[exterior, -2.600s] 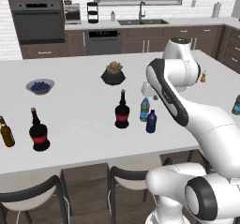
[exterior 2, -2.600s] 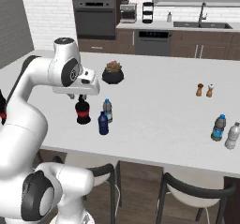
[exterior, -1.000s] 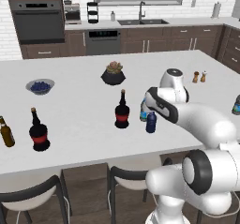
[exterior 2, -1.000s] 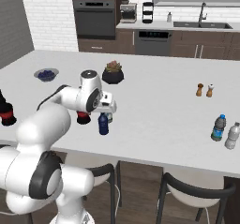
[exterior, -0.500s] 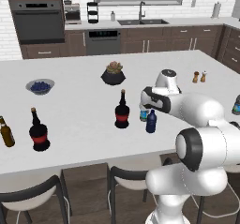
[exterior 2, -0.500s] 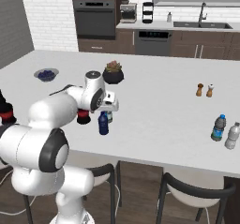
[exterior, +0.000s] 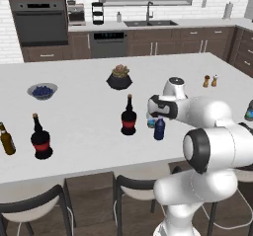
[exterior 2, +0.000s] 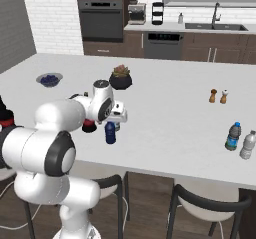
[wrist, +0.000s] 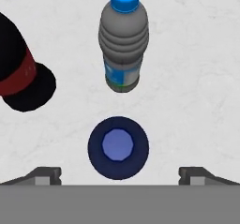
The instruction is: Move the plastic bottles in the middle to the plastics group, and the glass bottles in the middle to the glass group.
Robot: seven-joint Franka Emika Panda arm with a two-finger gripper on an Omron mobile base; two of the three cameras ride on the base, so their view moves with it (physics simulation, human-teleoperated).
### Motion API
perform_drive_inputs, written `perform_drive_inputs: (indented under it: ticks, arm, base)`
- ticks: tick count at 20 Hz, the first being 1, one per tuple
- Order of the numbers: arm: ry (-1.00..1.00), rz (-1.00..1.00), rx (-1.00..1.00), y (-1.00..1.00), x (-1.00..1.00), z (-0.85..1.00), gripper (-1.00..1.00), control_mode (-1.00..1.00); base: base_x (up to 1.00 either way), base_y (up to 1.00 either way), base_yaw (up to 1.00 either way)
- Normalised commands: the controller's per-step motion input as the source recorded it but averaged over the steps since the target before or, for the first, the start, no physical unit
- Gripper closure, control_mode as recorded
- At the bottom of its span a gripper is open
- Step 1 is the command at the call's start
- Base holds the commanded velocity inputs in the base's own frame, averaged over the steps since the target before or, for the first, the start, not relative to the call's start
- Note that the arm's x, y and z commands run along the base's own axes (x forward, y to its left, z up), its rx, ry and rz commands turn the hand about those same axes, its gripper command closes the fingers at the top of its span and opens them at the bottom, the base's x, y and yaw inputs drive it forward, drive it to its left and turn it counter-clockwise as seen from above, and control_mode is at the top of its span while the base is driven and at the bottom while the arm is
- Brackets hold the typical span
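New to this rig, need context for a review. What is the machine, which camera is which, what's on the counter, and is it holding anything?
It's a rendered kitchen with a white robot arm on a drivable base. Two cameras ride on the base, behind the arm to its left and right; the third sits on the hand and looks down along the pincer.

The hand view shows the pincer open and holding nothing, its tips either side of the dark blue bottle, seen from above. Just beyond stands the clear bottle with a blue cap, and to one side a black bottle with a red band.

Also on the white island: another black bottle beside an amber bottle, a bowl of blueberries, a plant in a dark pot, two shakers and two more plastic bottles.
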Motion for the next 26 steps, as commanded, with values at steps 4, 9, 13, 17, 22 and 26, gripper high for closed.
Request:
perform_drive_inputs:
  ticks: [4,9,13,17,22,26]
  arm:
    - [0.00,0.00,0.00,0.00,0.09,-0.27,-1.00,-1.00]
    - [0.00,0.00,0.00,0.00,0.15,-0.24,-1.00,-1.00]
    - [-0.03,0.00,0.00,0.00,0.01,-0.21,-1.00,-1.00]
    - [-0.08,0.00,0.00,-0.03,0.01,-0.13,-1.00,-1.00]
    - [-0.12,0.00,0.00,0.00,-0.11,-0.30,-1.00,-1.00]
    - [-0.24,0.00,0.00,0.00,-0.19,-0.47,1.00,-1.00]
  base:
    - [0.00,0.00,0.00]
    - [0.00,0.00,0.00]
    - [0.00,0.00,0.00]
    - [0.00,0.00,0.00]
    - [0.00,0.00,0.00]
    - [0.00,0.00,0.00]
